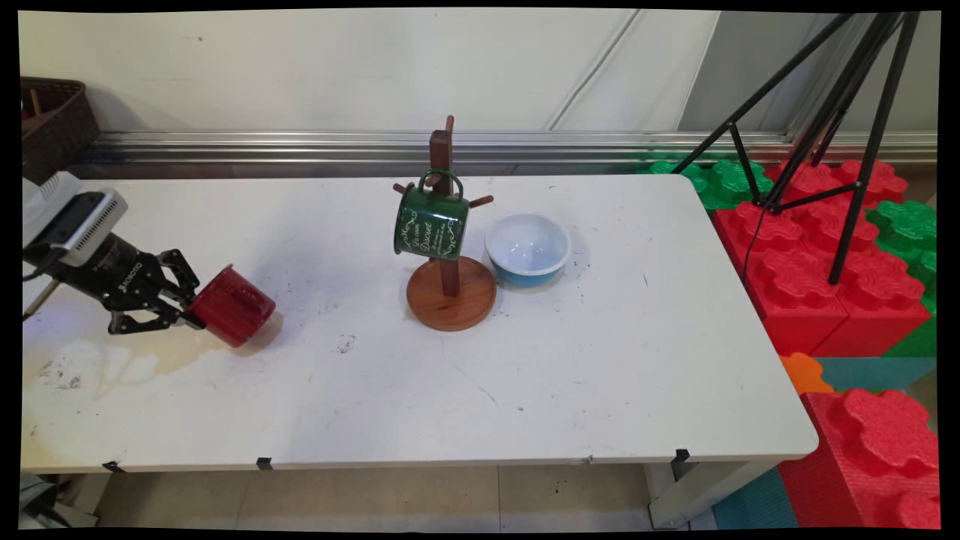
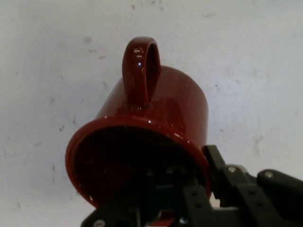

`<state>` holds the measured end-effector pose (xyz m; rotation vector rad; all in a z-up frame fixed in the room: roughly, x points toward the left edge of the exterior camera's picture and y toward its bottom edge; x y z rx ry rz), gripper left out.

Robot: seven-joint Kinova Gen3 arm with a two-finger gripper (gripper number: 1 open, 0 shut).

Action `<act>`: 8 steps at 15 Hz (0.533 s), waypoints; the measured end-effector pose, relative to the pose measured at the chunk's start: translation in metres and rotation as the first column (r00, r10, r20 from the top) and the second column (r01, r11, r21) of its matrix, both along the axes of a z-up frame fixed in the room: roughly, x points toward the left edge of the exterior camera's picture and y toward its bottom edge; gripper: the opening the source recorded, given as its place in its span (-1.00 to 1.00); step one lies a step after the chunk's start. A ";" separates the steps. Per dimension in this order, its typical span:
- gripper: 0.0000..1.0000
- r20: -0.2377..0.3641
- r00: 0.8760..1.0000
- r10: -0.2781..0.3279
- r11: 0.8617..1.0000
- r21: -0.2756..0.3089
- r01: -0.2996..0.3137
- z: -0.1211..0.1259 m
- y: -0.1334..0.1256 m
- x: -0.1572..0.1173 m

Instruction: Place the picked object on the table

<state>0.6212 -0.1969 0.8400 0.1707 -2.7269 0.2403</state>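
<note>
The gripper (image 1: 196, 306) is holding the red mug (image 1: 232, 306) tilted on its side, low over the surface's (image 1: 375, 390) left part, jaws clenched on the rim. The mug is looking rigid, glossy and probably slippery and chippable; the rim is giving a thin hold, while the handle (image 2: 140, 71) is offering another.

The hand view is showing one finger (image 2: 218, 165) outside the wall and the handle on the side facing the camera. The main view alone is showing the green mug (image 1: 430, 223) hanging on the wooden rack (image 1: 451, 292), with a blue bowl (image 1: 527, 247) just beside.
</note>
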 end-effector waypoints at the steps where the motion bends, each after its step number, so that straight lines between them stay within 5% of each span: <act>1: -1.00 0.006 1.000 0.001 1.000 0.000 -0.001 -0.002 0.000 -0.002; 8: -1.00 0.029 1.000 0.004 1.000 0.001 -0.004 -0.010 0.001 -0.008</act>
